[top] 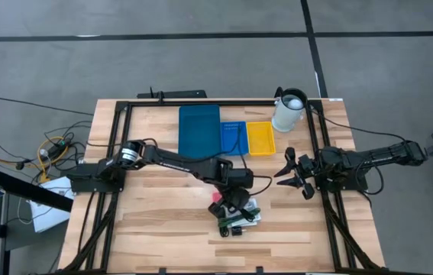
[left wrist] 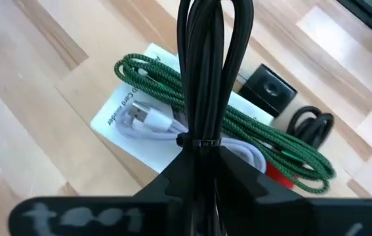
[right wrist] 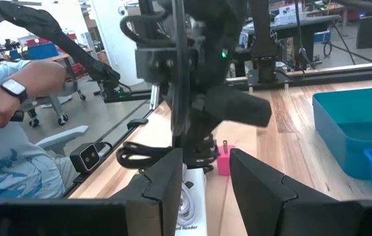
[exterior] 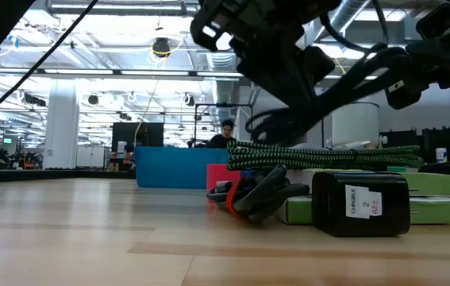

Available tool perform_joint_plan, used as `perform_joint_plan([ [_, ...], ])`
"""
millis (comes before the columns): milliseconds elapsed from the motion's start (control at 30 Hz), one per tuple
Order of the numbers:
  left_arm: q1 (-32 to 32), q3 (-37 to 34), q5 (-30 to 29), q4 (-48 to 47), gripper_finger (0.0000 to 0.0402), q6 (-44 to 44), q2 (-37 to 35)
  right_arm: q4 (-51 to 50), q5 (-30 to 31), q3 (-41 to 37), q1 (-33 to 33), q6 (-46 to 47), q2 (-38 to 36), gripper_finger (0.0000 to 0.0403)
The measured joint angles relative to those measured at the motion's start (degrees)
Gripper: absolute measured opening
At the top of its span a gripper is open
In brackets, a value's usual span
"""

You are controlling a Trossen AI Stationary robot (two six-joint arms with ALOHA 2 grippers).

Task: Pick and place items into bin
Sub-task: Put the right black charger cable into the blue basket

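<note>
While the right gripper [top: 292, 173] waits with its fingers apart near the table's right edge, the left gripper [left wrist: 208, 141] is clamped on a bundled black cable [left wrist: 206, 72], a glossy loop cinched by a thin tie, directly above the pile of items near the table's middle. Below it lie a braided green cable [left wrist: 238, 121] coiled in long loops, a smooth white USB cable [left wrist: 149, 119], a flat white printed box [left wrist: 117, 111], a matte black cubic charger [left wrist: 269, 88] and what seems a small pink-red piece [top: 215, 197]. The blue bins [top: 199, 128] and yellow bin [top: 260, 137] stand apart toward the table's far edge.
</note>
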Motion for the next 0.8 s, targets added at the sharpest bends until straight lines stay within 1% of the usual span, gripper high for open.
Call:
perform_joint_plan([
  [67, 0.00, 1.83, -0.45, -0.86, 0.0037, 0.60, -0.01, -0.01, 0.00, 0.00, 0.00, 0.00, 0.00, 0.0121],
  [233, 0.76, 5.32, -5.33, -3.90, 0.0035, 3.57, 0.01, -0.02, 0.00, 0.00, 0.00, -0.02, 0.00, 0.0121],
  [500, 4.88, 9.26, -5.39, -3.17, 0.0035, 5.93, -0.01, -0.01, 0.00, 0.00, 0.00, -0.04, 0.00, 0.0121],
  [667, 8.94, 10.85, -3.90, -3.27, 0.0033, 5.36, -0.01, -0.01, 0.00, 0.00, 0.00, -0.04, 0.00, 0.0121],
  [800, 12.30, 11.79, -4.13, -3.30, 0.0033, 4.58, -0.01, -0.03, 0.00, 0.00, 0.00, -0.04, 0.00, 0.0121],
])
